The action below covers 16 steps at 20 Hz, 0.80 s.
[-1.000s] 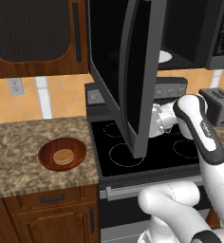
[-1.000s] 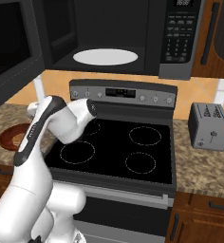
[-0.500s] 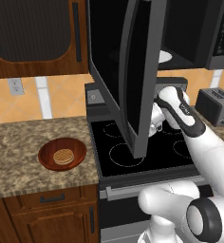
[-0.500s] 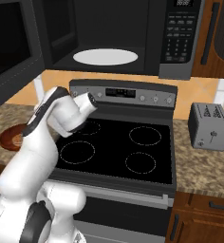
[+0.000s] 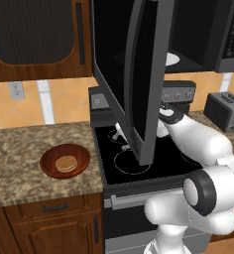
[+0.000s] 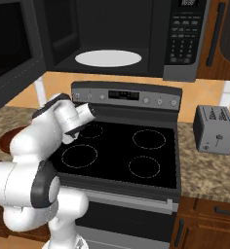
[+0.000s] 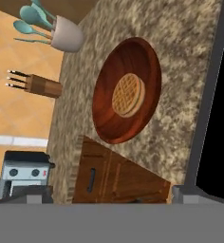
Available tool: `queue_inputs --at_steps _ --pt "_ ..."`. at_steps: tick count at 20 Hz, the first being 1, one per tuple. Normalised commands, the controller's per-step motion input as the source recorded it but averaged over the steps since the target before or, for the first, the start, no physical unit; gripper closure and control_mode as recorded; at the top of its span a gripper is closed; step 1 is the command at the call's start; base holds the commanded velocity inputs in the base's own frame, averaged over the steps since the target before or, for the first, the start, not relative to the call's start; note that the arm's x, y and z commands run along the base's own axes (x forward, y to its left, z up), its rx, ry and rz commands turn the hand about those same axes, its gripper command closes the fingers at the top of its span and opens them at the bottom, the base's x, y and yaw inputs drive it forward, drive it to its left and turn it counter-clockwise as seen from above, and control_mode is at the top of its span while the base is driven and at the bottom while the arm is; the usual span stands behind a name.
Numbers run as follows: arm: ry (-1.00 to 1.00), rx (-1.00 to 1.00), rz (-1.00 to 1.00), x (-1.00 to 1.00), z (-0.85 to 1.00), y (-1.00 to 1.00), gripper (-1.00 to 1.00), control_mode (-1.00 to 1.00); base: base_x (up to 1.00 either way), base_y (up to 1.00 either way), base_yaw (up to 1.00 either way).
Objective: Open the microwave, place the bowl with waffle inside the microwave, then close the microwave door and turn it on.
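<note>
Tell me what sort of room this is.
A home kitchen, rendered: a black stove under an open microwave, a toaster on a granite counter, wooden cabinets.

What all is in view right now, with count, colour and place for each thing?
microwave: one, black, above the stove
microwave door: one, black glass, swung open
bowl: one, reddish-brown, on the counter left of the stove
waffle: one, tan, inside the bowl
stove: one, black-topped, below the microwave
toaster: one, silver, counter right of the stove
utensil holder: one, pale, holding teal utensils
knife block: one, brown, on the counter
gripper: one, open, above the stove
</note>
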Motion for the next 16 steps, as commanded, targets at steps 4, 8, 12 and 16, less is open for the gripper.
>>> queue_inputs --at_steps 4,8,12,16 --pt "0.01 0.0 0.07 0.57 -0.66 0.4 -1.0 -1.0 0.0 0.0 0.0" --pt "0.0 0.0 0.05 0.52 -0.56 0.41 -1.0 -1.0 0.0 0.0 0.0" --pt "-0.02 0.0 0.04 0.4 -0.41 0.45 -1.0 -1.0 0.0 0.0 0.0" --pt "0.0 0.0 0.02 0.34 -0.19 0.4 -1.0 -1.0 0.0 0.0 0.0"
